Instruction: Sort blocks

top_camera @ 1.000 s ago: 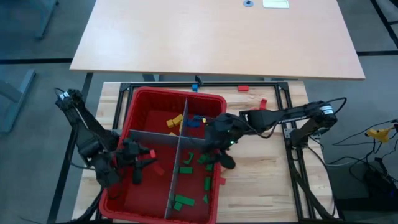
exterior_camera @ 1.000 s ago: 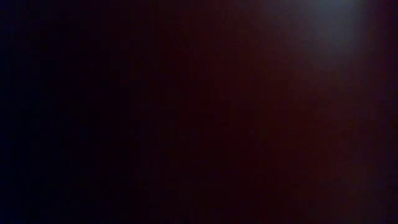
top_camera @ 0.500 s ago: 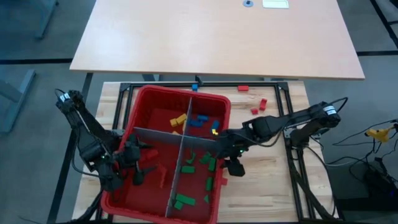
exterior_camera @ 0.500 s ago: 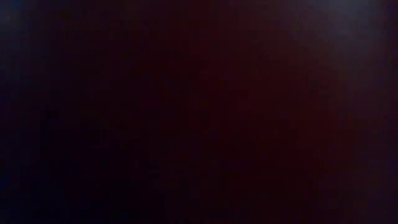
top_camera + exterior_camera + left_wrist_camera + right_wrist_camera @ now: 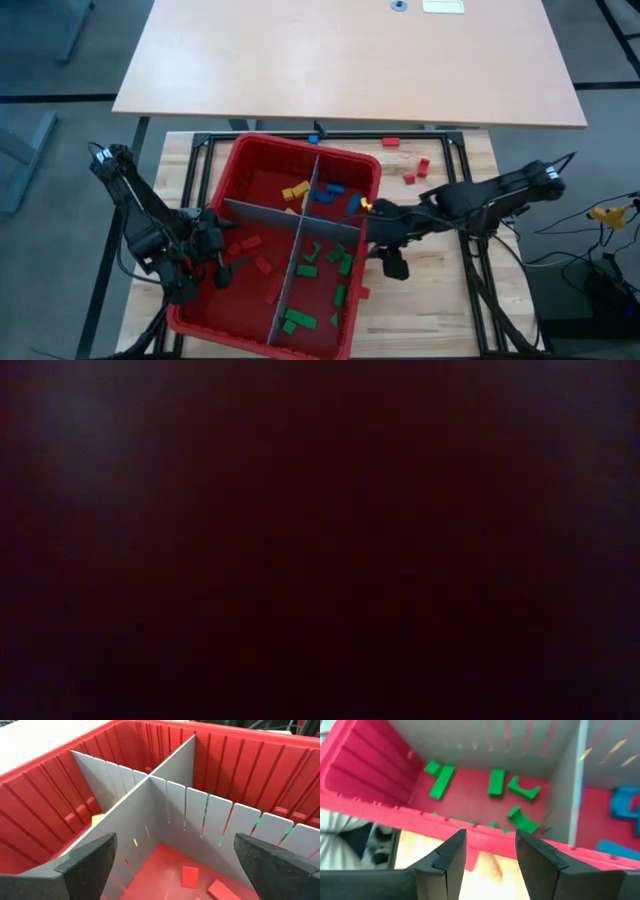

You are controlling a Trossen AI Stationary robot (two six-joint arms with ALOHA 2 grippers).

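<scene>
Overhead, red bin (image 5: 262,318): sits skewed on the wooden table (image 5: 440,300), split into four compartments by grey dividers (image 5: 300,222).
Far-left compartment: yellow blocks (image 5: 294,189).
Far-right compartment: blue blocks (image 5: 330,190).
Near-right compartment: green blocks (image 5: 322,254), scattered flat, some overlapping, more near the front corner.
Near-left compartment: red blocks (image 5: 255,253), a few, loose on the floor.
Outside the bin: three red blocks (image 5: 415,170) on the table beyond the right wall, one blue piece (image 5: 314,138) on the black frame (image 5: 460,150) behind.
Left gripper (image 5: 213,243): inside the near-left compartment, close to the bin's left wall; fingers (image 5: 80,865) spread wide with nothing between them.
Right gripper (image 5: 385,238): just outside the bin's right wall, over bare table; fingers (image 5: 447,857) parted, holding nothing, the rim directly ahead.
Open room: bare wood to the right of the bin and toward the front edge; left side tight against the frame.
Low view: dark, nothing readable.
Block look: small flat-sided bricks and curved arches, plain solid colours.
</scene>
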